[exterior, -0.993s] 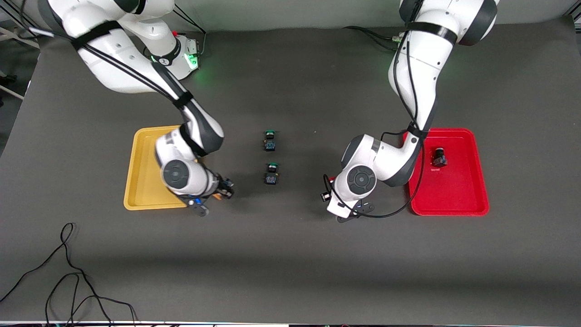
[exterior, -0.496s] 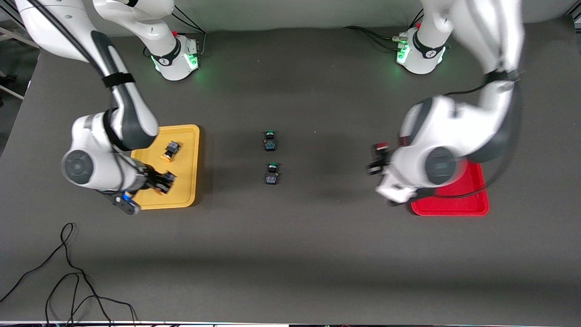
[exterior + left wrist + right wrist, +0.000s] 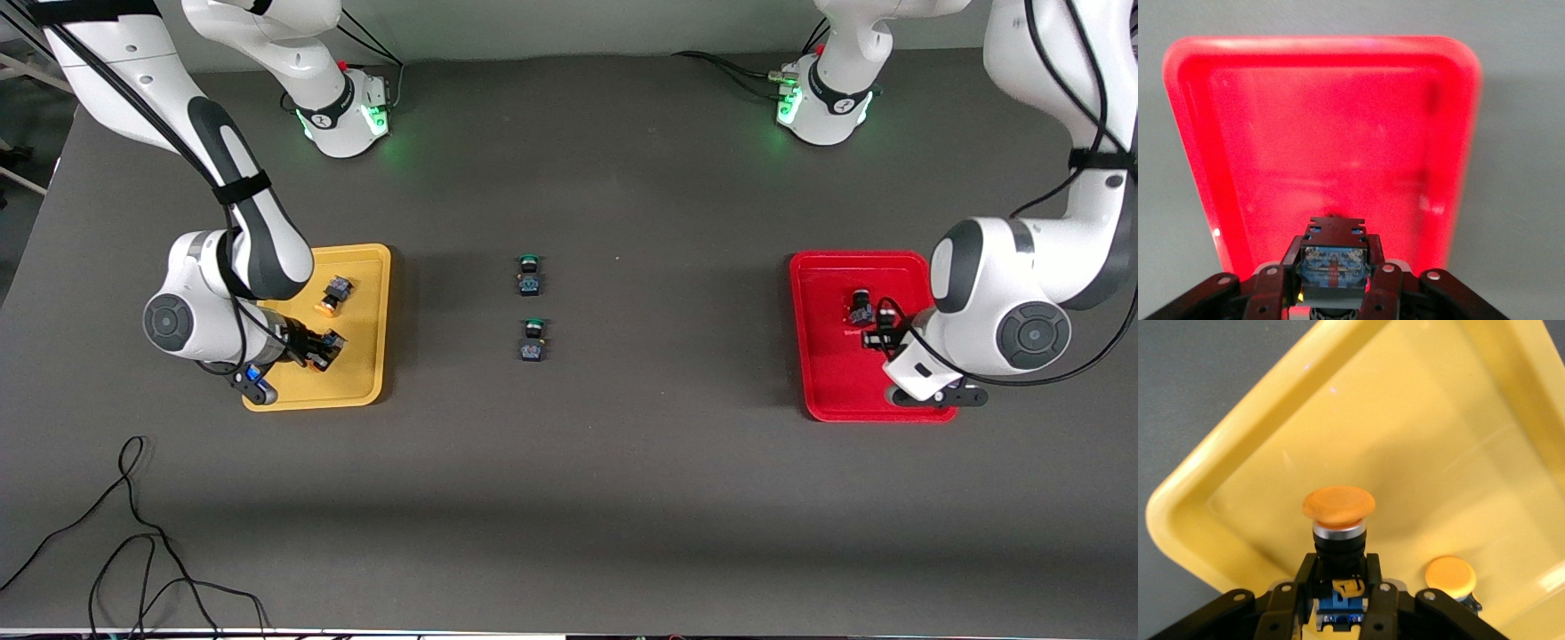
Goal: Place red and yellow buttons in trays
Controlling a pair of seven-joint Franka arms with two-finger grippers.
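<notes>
Both grippers were closed on buttons over their trays. Right gripper [image 3: 313, 348] gripped a yellow button [image 3: 1338, 513] by its dark body, cap pointing away from the wrist, above the yellow tray [image 3: 378, 320]. Left gripper [image 3: 880, 336] pinched a second button [image 3: 1331, 260] over the red tray [image 3: 822, 382]; its cap was hidden, so its colour could not be told.

Each tray already held 1 button: a yellow one [image 3: 333, 295] lay farther from the front camera than the right gripper, and a dark-bodied one [image 3: 860, 308] lay just beside the left gripper. 2 green buttons [image 3: 530, 307] sat mid-table, well apart from both trays, and should stay put.

To finish well, each arm should probably lower until the button nearly touches the tray floor, then part its fingers, since a drop from height might let the round cap roll. Right gripper hung near the tray corner nearest the front camera, so the rim was close; bare floor lay toward the tray's middle. Left gripper had bare red floor nearer the front camera, away from the resting button.
</notes>
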